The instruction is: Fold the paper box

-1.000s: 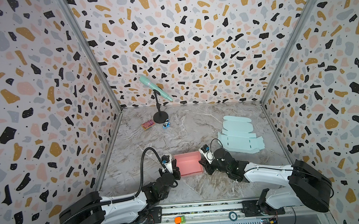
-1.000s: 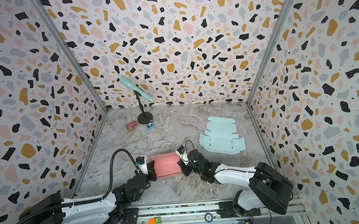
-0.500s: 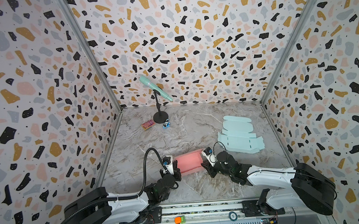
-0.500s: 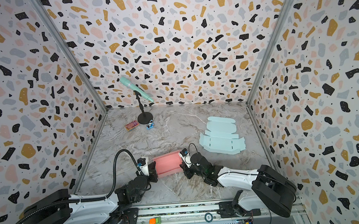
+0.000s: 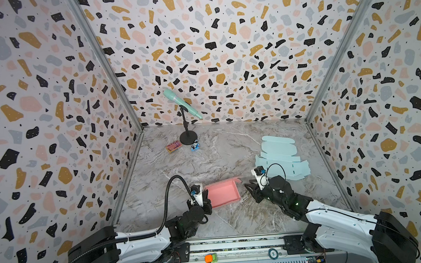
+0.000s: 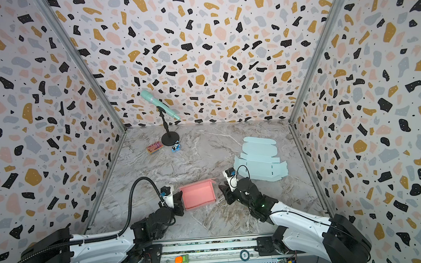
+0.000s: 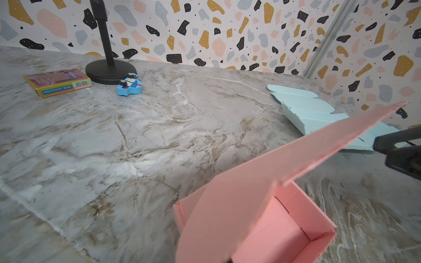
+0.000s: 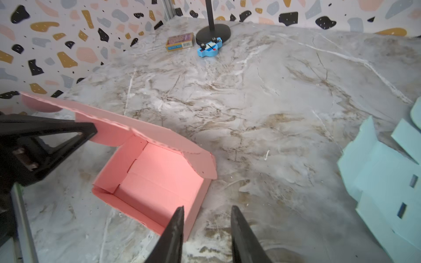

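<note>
Pink box (image 5: 222, 194) on the bench (image 5: 230, 148) at the near edge: lid up, only its own folded flaps inside. Left fingers (image 8: 57, 126) clamped on its left edge. Right fingers (image 8: 175, 234) partly apart, empty, just right of it. Beyond it to the right: flat blue blank (image 5: 280, 158). Far behind it: mic stand (image 5: 189, 139), card pack (image 5: 173, 147), toy car (image 5: 195, 146).

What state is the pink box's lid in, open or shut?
Open. The lid stands raised at a slant over the pink box, and the right wrist view shows its bare inside.
</note>
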